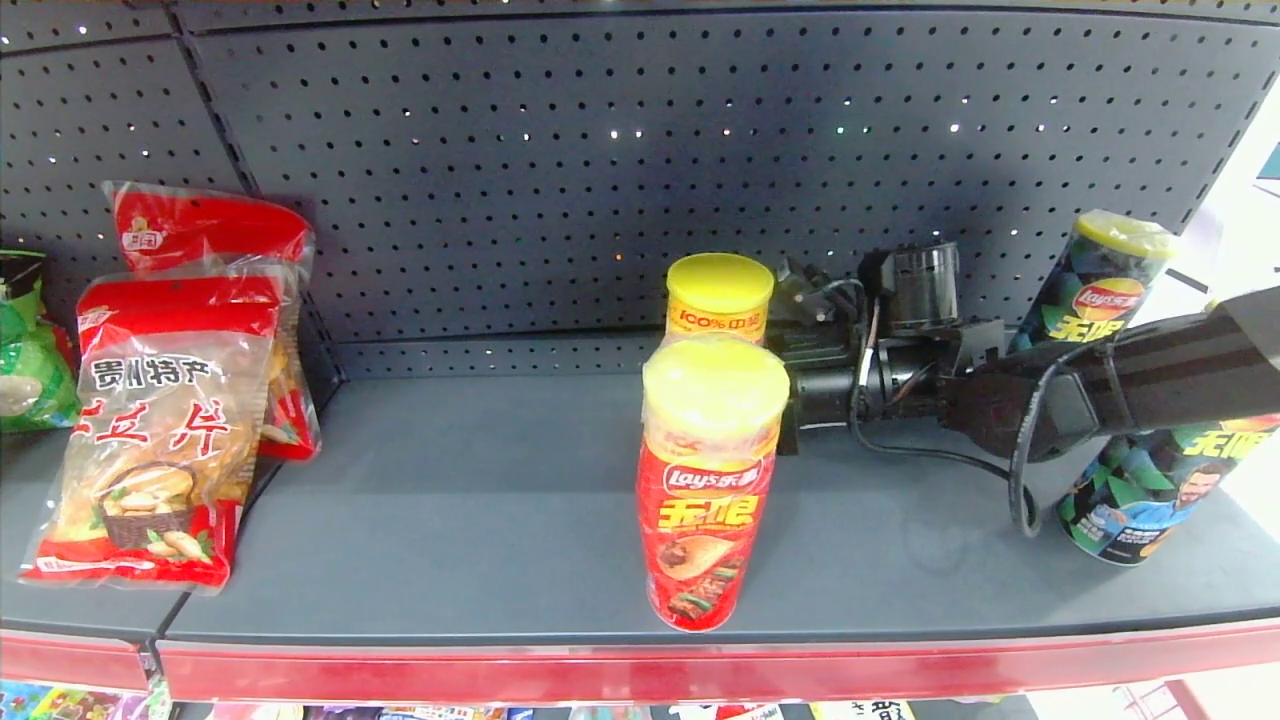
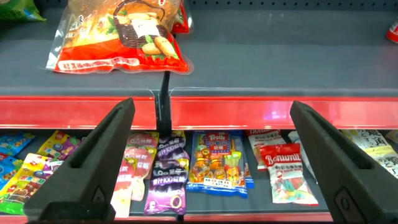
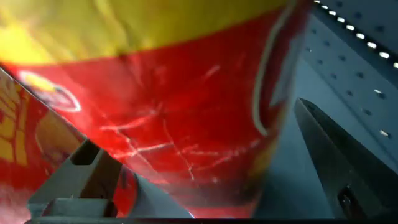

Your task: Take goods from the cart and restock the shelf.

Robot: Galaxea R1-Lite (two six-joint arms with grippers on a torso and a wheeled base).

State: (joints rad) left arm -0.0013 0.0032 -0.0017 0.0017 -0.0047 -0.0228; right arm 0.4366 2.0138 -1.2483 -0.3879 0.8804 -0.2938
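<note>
One hand, the right hand (image 3: 193,124), is deep on the shelf (image 1: 450,520) with a red chip can (image 3: 199,93) between its fingers. They stand wide: one lies against the can's side, while a strip of shelf shows between the can and the other finger (image 3: 339,162). I judge the hold slack, not clamped.

In the head view the arm lies across the shelf from the right at mid-can height. The can it brackets looks to be the rear can (image 1: 718,295), upright near the pegboard back (image 1: 500,150), its lower body hidden. Just in front stands a second red can (image 1: 705,500), upright and nearer the shelf's lip. The two make a row from front to back, which is probably why the arm works from the side.

Two dark cans (image 1: 1100,285) stand at the right end, by the arm. Potato-slice bags (image 1: 150,430) lean at the far left, well apart.

The left hand (image 2: 211,106) hangs spread wide and empty below the red shelf lip (image 2: 249,112), facing candy bags (image 2: 217,165) on the lower shelf.
</note>
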